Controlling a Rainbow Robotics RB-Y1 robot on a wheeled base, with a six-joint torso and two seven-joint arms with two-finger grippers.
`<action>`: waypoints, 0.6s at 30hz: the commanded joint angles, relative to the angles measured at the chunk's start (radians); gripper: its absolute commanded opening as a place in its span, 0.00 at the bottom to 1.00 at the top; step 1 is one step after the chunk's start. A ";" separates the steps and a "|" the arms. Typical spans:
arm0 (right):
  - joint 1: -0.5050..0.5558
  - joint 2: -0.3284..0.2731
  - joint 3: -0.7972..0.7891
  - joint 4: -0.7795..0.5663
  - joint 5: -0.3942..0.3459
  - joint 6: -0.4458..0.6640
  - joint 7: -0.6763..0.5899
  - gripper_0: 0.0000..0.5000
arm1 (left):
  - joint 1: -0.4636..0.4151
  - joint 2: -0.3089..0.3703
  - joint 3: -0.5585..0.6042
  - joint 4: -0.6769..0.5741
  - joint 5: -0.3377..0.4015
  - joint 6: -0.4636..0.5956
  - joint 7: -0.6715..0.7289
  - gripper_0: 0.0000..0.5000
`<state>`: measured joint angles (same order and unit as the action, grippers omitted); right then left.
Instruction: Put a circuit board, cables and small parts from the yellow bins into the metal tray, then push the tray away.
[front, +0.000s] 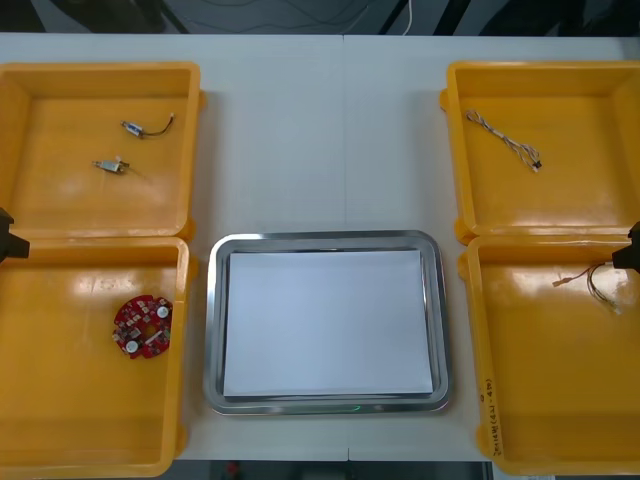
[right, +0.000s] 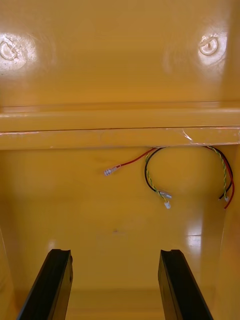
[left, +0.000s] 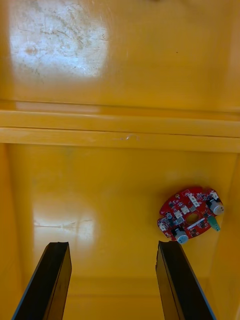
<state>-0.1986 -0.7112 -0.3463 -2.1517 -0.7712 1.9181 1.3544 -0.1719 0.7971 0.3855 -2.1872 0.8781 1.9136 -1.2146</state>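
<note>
left gripper stands wide open over the near left yellow bin. the circuit board lies in it just ahead of the finger nearer the metal tray. right gripper, also wide, hangs over the near right bin.

Tiny unreadable writing on the rim of the near right yellow bin.
</note>
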 joint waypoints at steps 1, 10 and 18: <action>0.011 -0.028 0.012 -0.028 0.001 0.002 0.014 1.00 | 0.015 -0.009 0.030 -0.025 -0.008 0.006 -0.123 1.00; 0.011 -0.028 0.012 -0.028 0.001 0.002 0.014 1.00 | 0.015 -0.009 0.030 -0.025 -0.008 0.006 -0.123 1.00; 0.008 -0.050 -0.003 -0.033 0.007 0.002 0.005 1.00 | 0.015 -0.009 0.030 -0.025 -0.008 0.006 -0.123 1.00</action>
<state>-0.1986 -0.7125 -0.3463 -2.1517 -0.7706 1.9181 1.3544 -0.1719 0.7971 0.3855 -2.1872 0.8781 1.9136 -1.2146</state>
